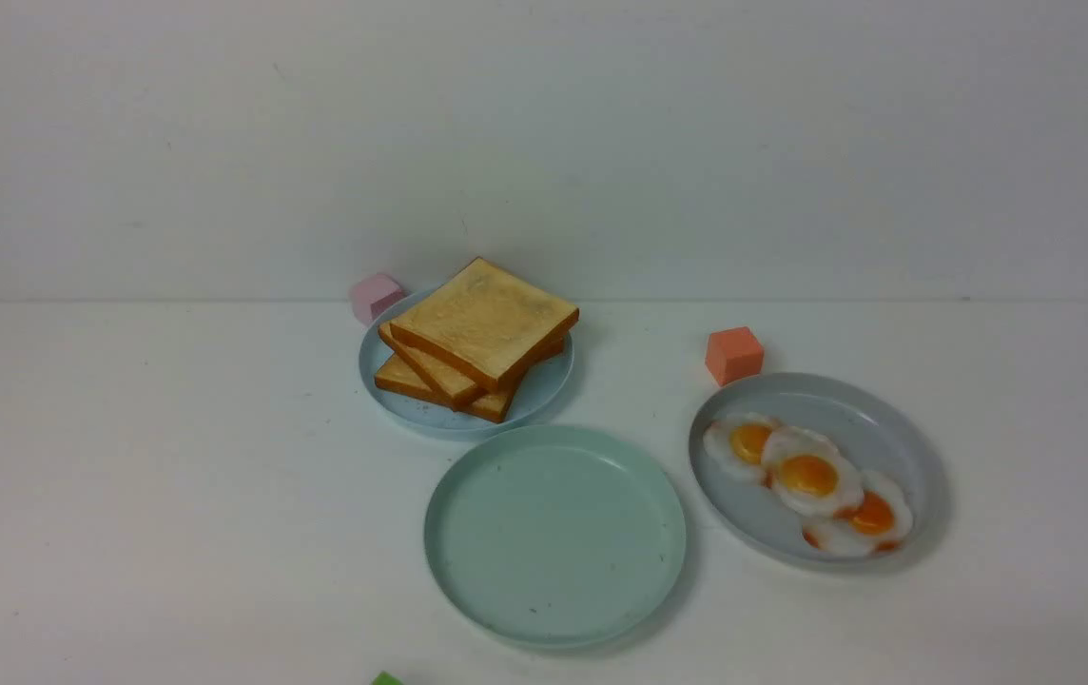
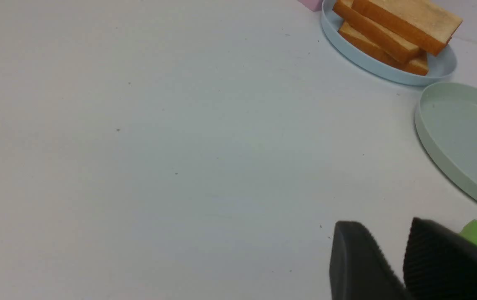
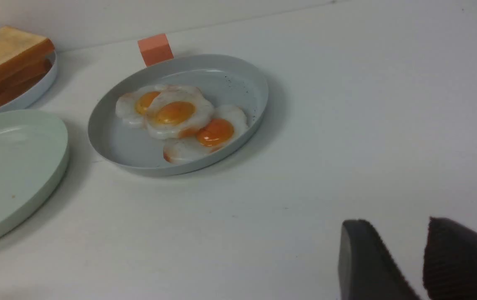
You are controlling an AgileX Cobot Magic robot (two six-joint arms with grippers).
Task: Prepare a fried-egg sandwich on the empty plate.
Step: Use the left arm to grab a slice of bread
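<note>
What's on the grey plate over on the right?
Three fried eggs lie overlapping in a row on the grey plate. The middle one seems to rest on its neighbours' edges, so part of their whites is hidden.

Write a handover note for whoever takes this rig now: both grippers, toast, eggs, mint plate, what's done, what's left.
Left gripper: open, empty, over the table.
Right gripper: open, empty, over the table, short of the eggs.
Toast stack on the light-blue plate; three fried eggs on the grey-blue plate; mint-green plate between them, nearer the robot, empty.
Done: nothing.
Left: toast, egg, toast onto the mint-green plate.
</note>
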